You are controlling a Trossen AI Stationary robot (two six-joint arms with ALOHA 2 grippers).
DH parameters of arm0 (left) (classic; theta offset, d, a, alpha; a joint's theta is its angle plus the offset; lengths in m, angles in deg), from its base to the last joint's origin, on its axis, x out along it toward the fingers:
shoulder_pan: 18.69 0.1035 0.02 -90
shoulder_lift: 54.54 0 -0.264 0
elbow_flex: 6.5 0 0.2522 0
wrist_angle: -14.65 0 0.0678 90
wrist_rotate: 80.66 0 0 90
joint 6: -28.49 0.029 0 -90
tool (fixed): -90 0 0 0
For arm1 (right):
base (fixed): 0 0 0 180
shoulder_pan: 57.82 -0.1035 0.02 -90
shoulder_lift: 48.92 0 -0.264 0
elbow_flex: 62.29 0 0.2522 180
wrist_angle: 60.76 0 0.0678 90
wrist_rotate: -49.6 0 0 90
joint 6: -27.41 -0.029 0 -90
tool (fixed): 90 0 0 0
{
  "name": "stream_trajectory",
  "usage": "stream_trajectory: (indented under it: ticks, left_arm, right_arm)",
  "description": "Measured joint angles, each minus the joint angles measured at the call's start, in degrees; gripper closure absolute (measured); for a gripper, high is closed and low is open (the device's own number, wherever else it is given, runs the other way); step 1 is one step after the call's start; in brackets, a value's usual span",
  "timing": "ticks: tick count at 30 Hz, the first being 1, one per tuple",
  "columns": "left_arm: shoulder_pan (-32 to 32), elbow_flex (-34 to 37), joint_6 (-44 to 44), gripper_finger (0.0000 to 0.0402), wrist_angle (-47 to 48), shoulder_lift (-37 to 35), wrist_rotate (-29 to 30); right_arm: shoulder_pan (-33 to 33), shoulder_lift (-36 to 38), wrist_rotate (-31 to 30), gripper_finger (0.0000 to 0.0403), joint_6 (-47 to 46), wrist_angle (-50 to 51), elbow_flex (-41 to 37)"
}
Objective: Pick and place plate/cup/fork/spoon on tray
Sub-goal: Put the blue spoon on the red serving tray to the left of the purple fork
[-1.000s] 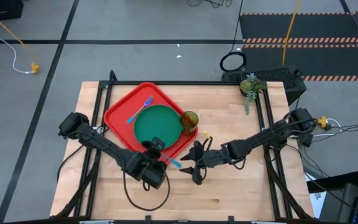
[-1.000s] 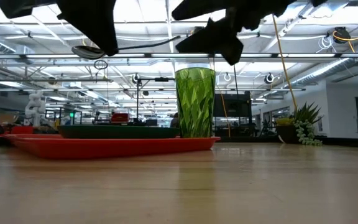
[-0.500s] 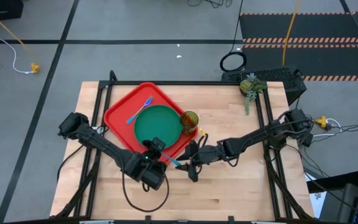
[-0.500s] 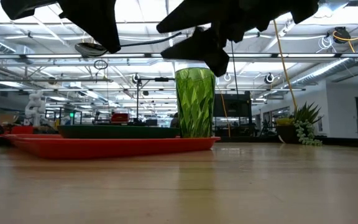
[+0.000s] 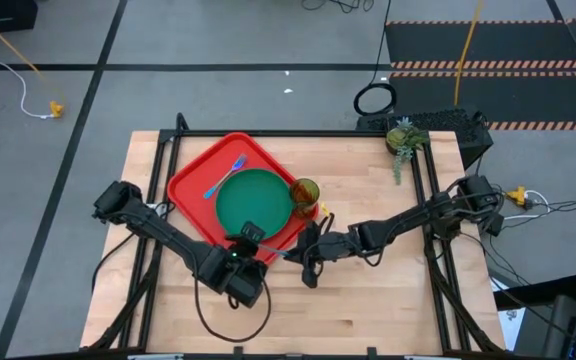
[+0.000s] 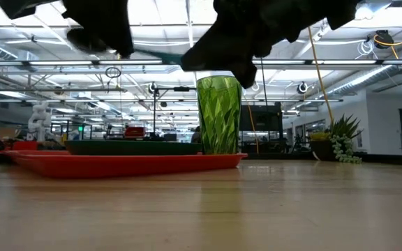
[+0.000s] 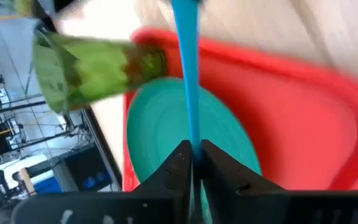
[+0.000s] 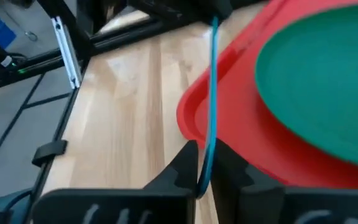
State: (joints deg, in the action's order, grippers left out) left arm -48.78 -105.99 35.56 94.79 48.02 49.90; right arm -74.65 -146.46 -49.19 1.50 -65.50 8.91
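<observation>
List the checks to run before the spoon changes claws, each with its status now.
1. Left claw shut on the spoon handle: ok.
2. Right claw straddling the handle: ok.
3. Right claw closed on it: almost, still closing.
4. Spoon held above the table, off the tray: ok.
5. Plate, fork and cup on the tray: ok.
</observation>
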Motion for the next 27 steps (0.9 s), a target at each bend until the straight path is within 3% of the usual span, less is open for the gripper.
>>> stream_trajectory:
  ticks: [5, 11, 15, 19, 23, 27]
  left_arm:
    - [0.18, 0.0, -4.3, 0.0337, -1.61, 0.02, 1.72]
    - [-0.68, -1.18, -11.51, 0.0309, -1.96, 0.02, 5.83]
    - [-2.75, -5.43, -12.58, 0.0294, -2.25, 0.02, 15.19]
    - [-4.62, -11.34, -7.29, 0.028, -2.63, 0.16, 22.85]
    - [-4.91, -16.5, -6.82, 0.0265, -2.68, 0.24, 24.63]
    - [-5.0, -19.14, -11.26, 0.0254, -3.42, 0.34, 26.22]
  right_arm:
    - [0.01, 0.62, -0.37, 0.0401, 2.33, -1.86, 0.25]
    - [-1.1, 6.05, -5.59, 0.0402, 5.64, 1.32, 0.25]
    - [-1.89, 10.55, -8.48, 0.0402, 7.46, 5.33, 0.25]
    - [-2.07, 13.37, -9.03, 0.0402, 7.99, 7.14, 0.47]
    - [-2.85, 15.05, -9.68, 0.0402, 9.35, 7.01, 0.64]
    - [-4.68, 18.8, -14.71, 0.0403, 12.51, 9.46, 0.58]
